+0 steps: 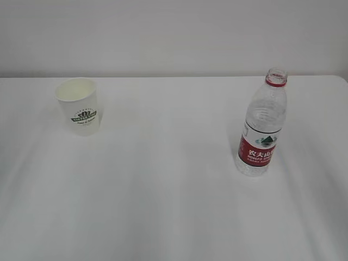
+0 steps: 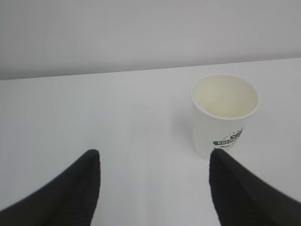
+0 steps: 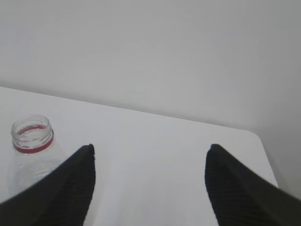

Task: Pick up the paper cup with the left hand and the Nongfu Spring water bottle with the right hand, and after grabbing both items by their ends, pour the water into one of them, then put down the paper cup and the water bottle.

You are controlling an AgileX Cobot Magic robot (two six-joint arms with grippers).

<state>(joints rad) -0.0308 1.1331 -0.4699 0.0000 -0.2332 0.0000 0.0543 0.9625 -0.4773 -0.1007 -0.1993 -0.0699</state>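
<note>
Bottle and cup stand apart on a white surface, both pincers spread and empty.

The white surface (image 1: 163,190) fills the exterior view beneath a pale wall (image 1: 174,32). The Nongfu Spring water bottle (image 1: 262,125) stands upright and uncapped at about 3 o'clock, red label facing the camera. The paper cup (image 1: 79,106) stands upright at about 10 o'clock, well apart from the bottle. The left pincer (image 2: 154,155) has its fingers wide apart, the cup at 3 o'clock, just past its right finger. The right pincer (image 3: 150,150) is likewise spread, holding nothing, the bottle's mouth at 9 o'clock, outside its left finger.
</note>
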